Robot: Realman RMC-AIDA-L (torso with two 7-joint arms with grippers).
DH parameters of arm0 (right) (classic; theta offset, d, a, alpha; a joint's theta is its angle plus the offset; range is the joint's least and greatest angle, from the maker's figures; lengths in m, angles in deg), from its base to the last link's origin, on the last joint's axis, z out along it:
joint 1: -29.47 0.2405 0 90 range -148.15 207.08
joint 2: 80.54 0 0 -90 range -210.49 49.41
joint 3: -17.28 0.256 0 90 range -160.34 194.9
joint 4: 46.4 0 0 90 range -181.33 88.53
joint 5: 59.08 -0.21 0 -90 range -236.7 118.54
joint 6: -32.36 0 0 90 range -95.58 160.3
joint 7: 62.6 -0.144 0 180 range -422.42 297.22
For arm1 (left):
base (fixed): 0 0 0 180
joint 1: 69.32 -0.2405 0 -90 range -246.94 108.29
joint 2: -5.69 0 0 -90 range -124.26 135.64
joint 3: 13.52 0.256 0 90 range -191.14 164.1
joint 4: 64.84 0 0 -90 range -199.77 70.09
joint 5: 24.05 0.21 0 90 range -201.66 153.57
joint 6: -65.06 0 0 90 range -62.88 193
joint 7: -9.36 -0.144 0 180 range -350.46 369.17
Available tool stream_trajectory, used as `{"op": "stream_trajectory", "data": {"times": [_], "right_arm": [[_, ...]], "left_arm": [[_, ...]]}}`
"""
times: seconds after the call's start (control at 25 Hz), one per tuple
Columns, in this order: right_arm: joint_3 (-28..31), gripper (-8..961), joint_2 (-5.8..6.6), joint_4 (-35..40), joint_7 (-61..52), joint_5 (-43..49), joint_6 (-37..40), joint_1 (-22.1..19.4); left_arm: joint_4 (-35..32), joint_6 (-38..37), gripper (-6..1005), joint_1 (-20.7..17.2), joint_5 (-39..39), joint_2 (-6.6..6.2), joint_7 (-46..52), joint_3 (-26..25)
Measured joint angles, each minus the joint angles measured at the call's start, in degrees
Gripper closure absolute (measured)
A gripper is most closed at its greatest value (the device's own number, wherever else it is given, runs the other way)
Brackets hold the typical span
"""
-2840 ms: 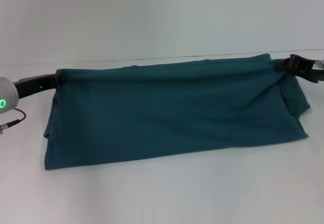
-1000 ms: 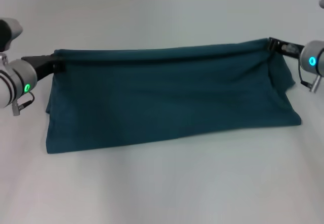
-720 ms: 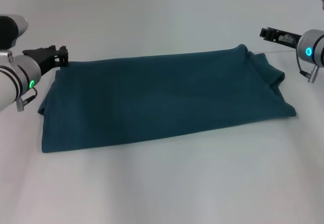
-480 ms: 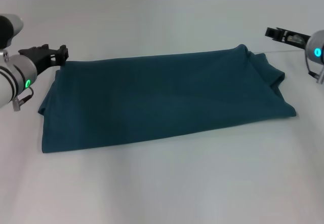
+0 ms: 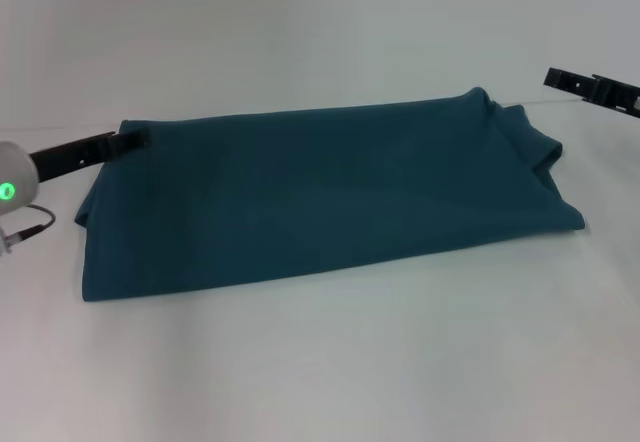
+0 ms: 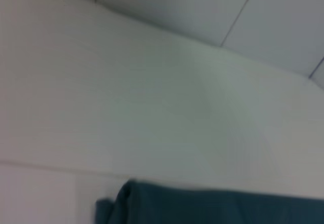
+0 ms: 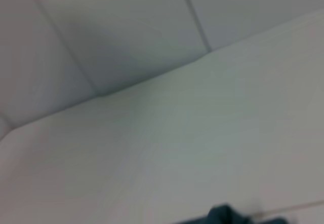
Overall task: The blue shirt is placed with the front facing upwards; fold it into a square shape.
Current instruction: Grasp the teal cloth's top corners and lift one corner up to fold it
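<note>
Fingers of the left gripper (image 5: 135, 141) lie low over the white worktop (image 5: 330, 362) near its left edge, their black tips reaching the far left corner of the blue shirt (image 5: 320, 197); whether those tips are spread or pressed together cannot be told from the head view, nor whether they touch the cloth or only sit just beside it. Behind them the left arm's grey housing with a green light (image 5: 8, 188) shows at the left edge of the head view, a thin cable hanging under it. From there the shirt stretches across the middle of the worktop as a long folded band of plain teal, lying flat, with its near edge running in a fairly straight line and no print showing. Its right end is bunched into a few soft folds and a small peak at the far right corner. In the left wrist view only a corner of the teal cloth (image 6: 202, 206) shows against the pale surface. Farther right, the right gripper (image 5: 560, 80) hangs above the worktop's far right area, well apart from the shirt and holding nothing; its black fingers appear as one thin bar, so their state cannot be told.
</note>
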Motion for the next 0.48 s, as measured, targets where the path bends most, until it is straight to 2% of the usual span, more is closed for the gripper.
{"op": "stream_trajectory", "data": {"times": [0.08,0.2,0.48], "right_arm": [[0.1,135,0.84,0.0,0.3,-0.1,4.0,-1.3],[0.6,133,1.30,0.1,0.8,-0.3,7.8,-2.8],[0.5,130,0.94,-0.4,1.4,-0.8,9.4,-3.9]], "left_arm": [[-4.4,-3.9,349,-1.2,7.2,-0.14,7.7,-0.3],[-9.9,-8.5,292,-2.4,15.7,0.04,16.0,-0.3],[-10.5,-9.0,115,-2.3,24.3,0.27,22.3,0.1]]}}
